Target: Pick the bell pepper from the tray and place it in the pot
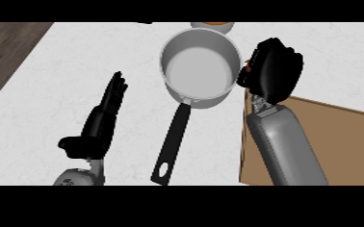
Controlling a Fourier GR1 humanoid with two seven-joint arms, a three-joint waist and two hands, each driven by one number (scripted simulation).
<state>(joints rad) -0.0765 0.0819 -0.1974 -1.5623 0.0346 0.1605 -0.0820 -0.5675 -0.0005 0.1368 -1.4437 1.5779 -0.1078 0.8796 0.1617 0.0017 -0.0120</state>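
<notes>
The silver pot (207, 99) stands at the counter's middle, its black handle (174, 140) pointing toward me. My right hand (274, 69) hovers just right of the pot's rim, above the far edge of the brown wooden tray (335, 134). Its fingers are curled round the bell pepper (248, 69). The hand hides the pepper except for a small red sliver at its left side. At the left, my left hand (99, 125) rests open over the counter, fingers straight and pointing away.
An orange-and-white object (213, 25) peeks in at the top edge behind the pot. Dark wood floor (18, 43) shows past the counter's left edge. White counter (78, 53) lies between my left hand and the pot.
</notes>
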